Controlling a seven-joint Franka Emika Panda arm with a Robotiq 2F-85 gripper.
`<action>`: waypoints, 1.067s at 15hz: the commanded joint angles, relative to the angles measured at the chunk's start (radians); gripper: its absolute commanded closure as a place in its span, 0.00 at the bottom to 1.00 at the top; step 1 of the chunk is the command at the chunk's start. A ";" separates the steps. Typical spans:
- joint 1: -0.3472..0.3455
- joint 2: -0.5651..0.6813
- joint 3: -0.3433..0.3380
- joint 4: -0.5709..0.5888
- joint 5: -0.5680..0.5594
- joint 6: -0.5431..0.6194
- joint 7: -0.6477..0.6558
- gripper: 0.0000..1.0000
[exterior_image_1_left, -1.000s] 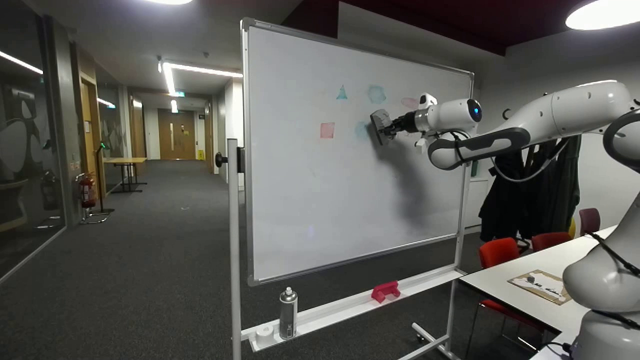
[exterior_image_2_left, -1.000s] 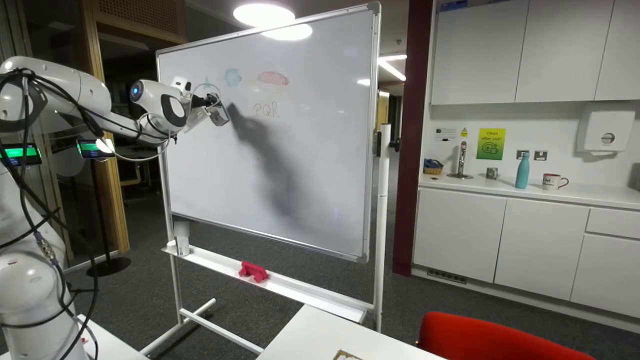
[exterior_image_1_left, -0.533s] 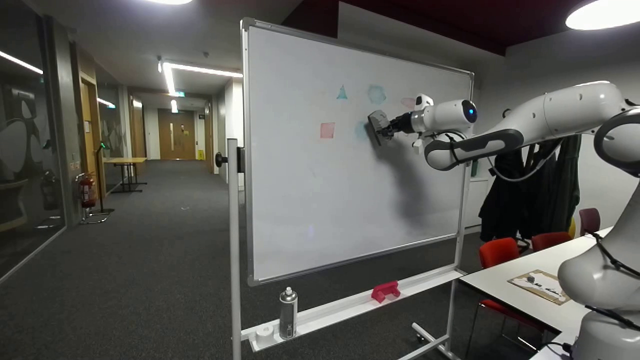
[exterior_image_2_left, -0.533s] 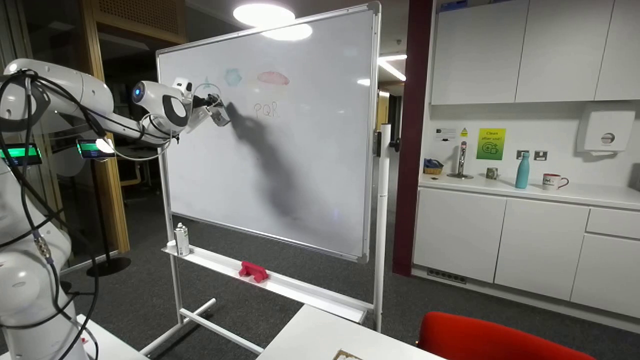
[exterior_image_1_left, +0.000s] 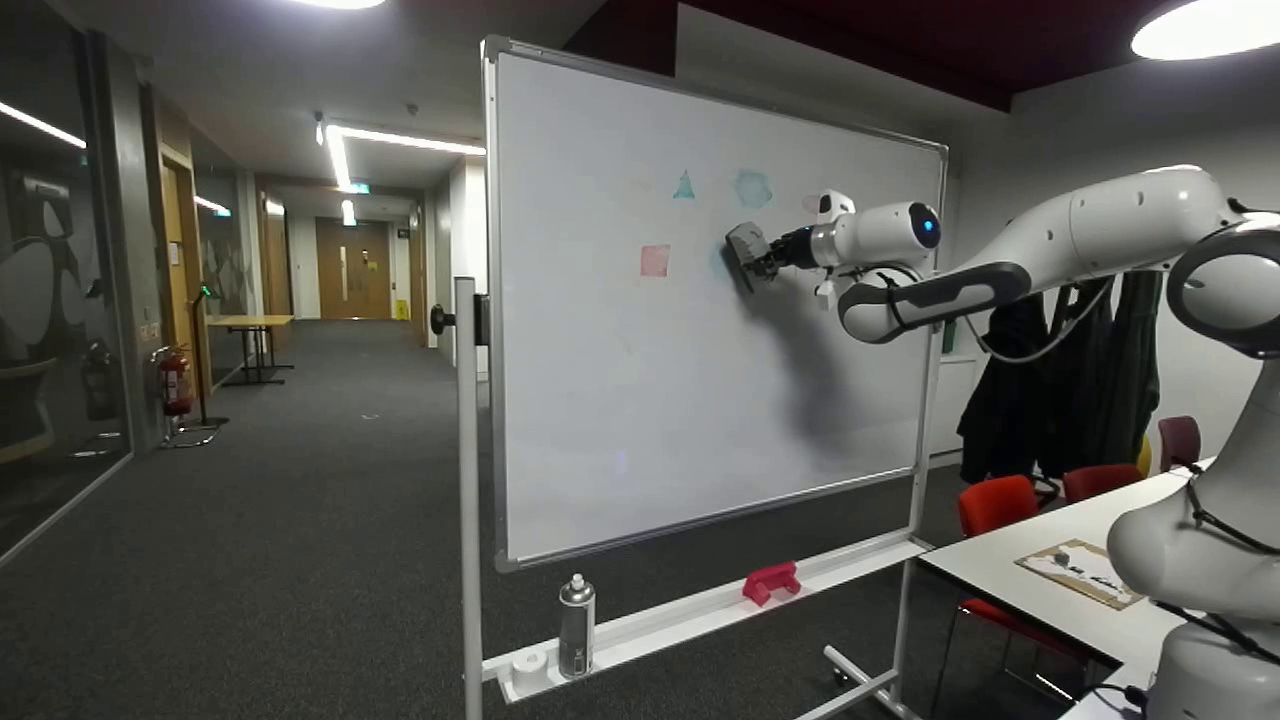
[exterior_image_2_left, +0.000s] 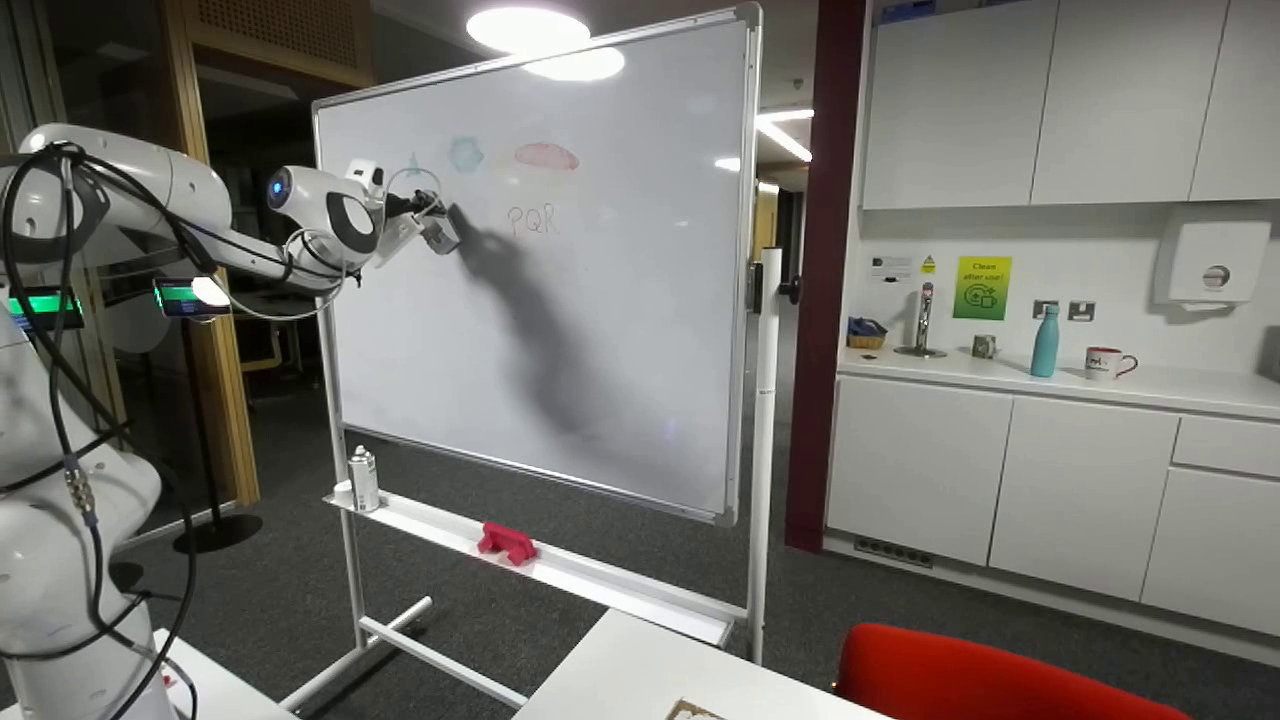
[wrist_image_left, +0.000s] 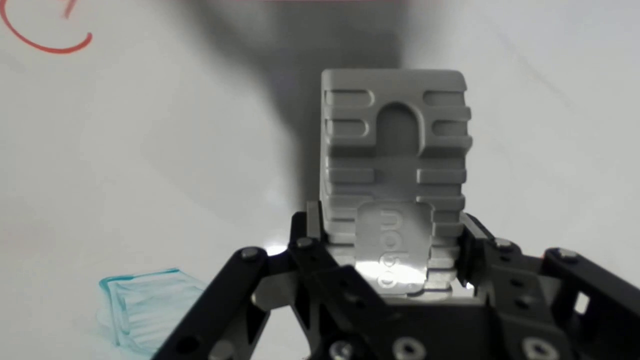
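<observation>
My gripper (wrist_image_left: 394, 222) is shut on a grey ribbed board eraser (wrist_image_left: 397, 175), with one finger pressed on each long side. In an exterior view the eraser (exterior_image_1_left: 745, 252) is tilted close to the whiteboard (exterior_image_1_left: 640, 400), beside a faint blue smear (exterior_image_1_left: 720, 258); whether it touches cannot be told. Near it are a red square (exterior_image_1_left: 655, 261), a teal triangle (exterior_image_1_left: 684, 186) and a blue blob (exterior_image_1_left: 753, 188). Another exterior view shows red letters PQR (exterior_image_2_left: 533, 220) and a red oval (exterior_image_2_left: 547, 156). In the wrist view, a teal shape (wrist_image_left: 145, 310) lies lower left and a red curve (wrist_image_left: 55, 49) upper left.
A tray (exterior_image_1_left: 680, 618) below the board bears a spray can (exterior_image_1_left: 577, 625), a white roll (exterior_image_1_left: 529, 668) and a red holder (exterior_image_1_left: 771, 583). A table (exterior_image_1_left: 1085, 510) and red chairs (exterior_image_1_left: 998, 505) stand by the arm. A kitchen counter (exterior_image_2_left: 950, 366) is beyond the board.
With the eraser in it, my gripper has moved a little to the left along the board in an exterior view, onto the blue smear's edge. The grip is unchanged.
</observation>
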 joint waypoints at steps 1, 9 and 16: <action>-0.126 0.017 0.109 0.061 -0.023 0.018 -0.018 0.66; -0.338 0.014 0.327 0.112 -0.016 0.011 -0.015 0.66; -0.445 0.037 0.444 0.151 -0.037 0.028 -0.048 0.66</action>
